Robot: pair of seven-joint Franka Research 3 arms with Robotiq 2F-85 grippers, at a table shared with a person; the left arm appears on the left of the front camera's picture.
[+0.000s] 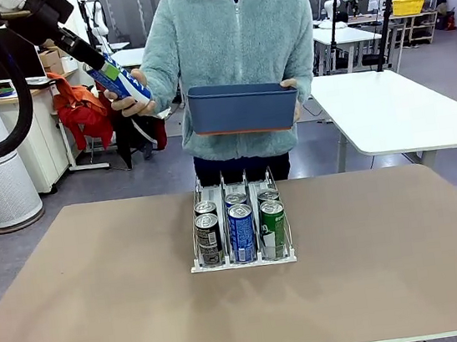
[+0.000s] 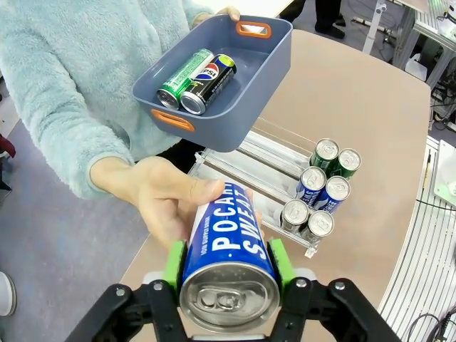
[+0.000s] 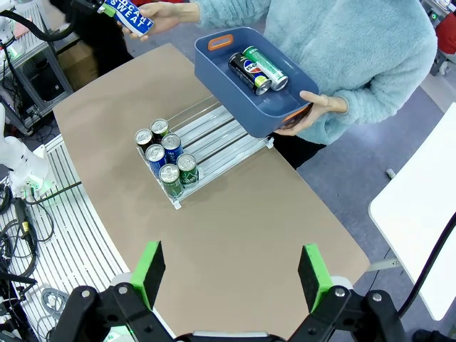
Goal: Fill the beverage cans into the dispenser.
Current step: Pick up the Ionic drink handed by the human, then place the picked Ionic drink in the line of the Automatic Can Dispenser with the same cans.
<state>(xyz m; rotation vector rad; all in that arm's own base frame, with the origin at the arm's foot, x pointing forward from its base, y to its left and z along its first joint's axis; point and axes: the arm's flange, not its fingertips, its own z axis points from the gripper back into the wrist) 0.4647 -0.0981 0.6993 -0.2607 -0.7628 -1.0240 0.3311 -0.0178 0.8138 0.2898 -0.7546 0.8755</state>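
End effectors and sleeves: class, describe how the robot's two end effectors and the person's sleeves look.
Both the left end effector and right end effector have black bodies with bolts and two fingers carrying bright green pads. A thick black cable loops behind the left one. The person's sleeves are fluffy pale teal fleece.

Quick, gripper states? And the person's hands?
Left gripper: shut on the blue can, which a person's hand also holds.
Right gripper: open, empty.
Person's other hand: holding the blue bin.
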